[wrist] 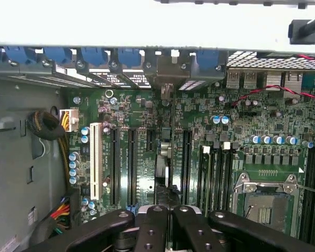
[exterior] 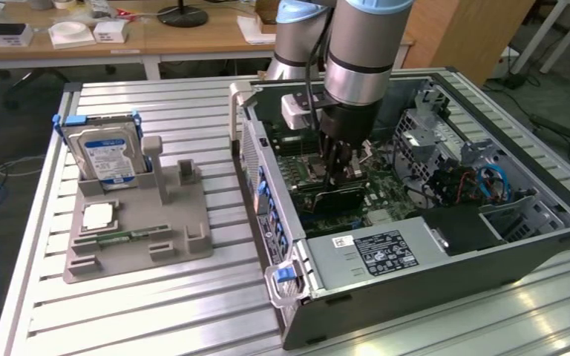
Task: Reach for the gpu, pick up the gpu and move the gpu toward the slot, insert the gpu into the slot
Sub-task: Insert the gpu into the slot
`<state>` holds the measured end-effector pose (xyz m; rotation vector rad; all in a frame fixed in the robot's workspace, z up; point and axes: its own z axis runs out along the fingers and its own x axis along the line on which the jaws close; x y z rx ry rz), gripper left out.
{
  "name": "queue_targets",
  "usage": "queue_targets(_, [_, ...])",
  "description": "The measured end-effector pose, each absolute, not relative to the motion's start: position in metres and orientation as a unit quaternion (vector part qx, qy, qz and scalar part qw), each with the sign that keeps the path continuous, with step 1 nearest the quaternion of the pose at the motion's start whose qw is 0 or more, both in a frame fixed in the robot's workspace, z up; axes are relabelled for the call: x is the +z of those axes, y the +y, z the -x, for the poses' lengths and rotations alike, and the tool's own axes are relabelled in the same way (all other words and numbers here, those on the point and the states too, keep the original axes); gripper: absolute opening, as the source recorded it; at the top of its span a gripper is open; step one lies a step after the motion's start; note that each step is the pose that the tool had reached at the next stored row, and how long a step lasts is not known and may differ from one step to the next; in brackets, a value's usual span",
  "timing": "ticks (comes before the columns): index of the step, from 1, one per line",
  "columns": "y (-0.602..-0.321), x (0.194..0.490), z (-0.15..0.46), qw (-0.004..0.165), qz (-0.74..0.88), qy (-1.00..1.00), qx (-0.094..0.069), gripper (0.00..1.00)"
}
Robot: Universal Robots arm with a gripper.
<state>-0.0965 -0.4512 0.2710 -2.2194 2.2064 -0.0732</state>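
The gpu (wrist: 163,157) stands on edge over the green motherboard (wrist: 241,121), seen as a thin dark strip, its silver bracket (wrist: 168,71) against the case's rear openings. My gripper (wrist: 163,211) is shut on its upper edge, with black fingers (wrist: 151,223) on both sides. The card runs between two long black slots (wrist: 131,168) and covers the slot beneath it; whether it is seated I cannot tell. In the exterior view the gripper (exterior: 337,172) reaches down into the open computer case (exterior: 295,245), the dark card (exterior: 331,199) just below it.
Beside the card are memory slots (wrist: 215,173), the square silver processor socket (wrist: 265,202), a white slot (wrist: 96,163) and a cable bundle (wrist: 60,123). A blue-labelled hard drive (exterior: 107,152) stands in a grey holder (exterior: 136,237) at the exterior view's left.
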Motion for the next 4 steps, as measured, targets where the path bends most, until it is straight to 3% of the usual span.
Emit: queue_targets(4, [-0.4512,0.271,0.0965,0.006,0.709,0.705,-0.023,0.1])
